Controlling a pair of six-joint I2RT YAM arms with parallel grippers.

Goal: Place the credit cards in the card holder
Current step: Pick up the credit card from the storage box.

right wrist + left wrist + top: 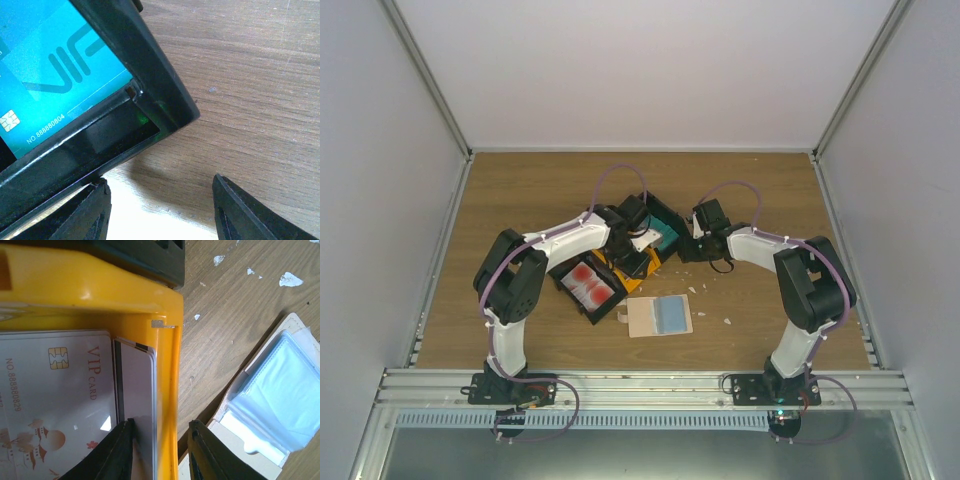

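We are straddling the right-hand wall of the orange tray point(90, 285) with the left gripper point(161, 425). One finger point(120, 450) is touching the pinkish-grey card point(137, 390), which is leaning on edge against that wall at 3 o'clock of the flat VIP card point(55, 390). The other finger is hanging just outside the wall, so nothing is clamped. We judge that a clean pick is calling for both fingers inside the tray, pinching the card alone and lifting straight up; otherwise the tray is likely coming along. The left arm is reaching toward 1 o'clock from its base, elbow bent, wrist pointing down. The card holder point(660, 315) is lying open, pockets up, at 5 o'clock of the tray. The right arm is reaching toward 11 o'clock. The right gripper point(160, 180) is hovering at the corner of the black tray point(150, 75) holding the teal card point(55, 75), its fingers spread and grasping nothing.
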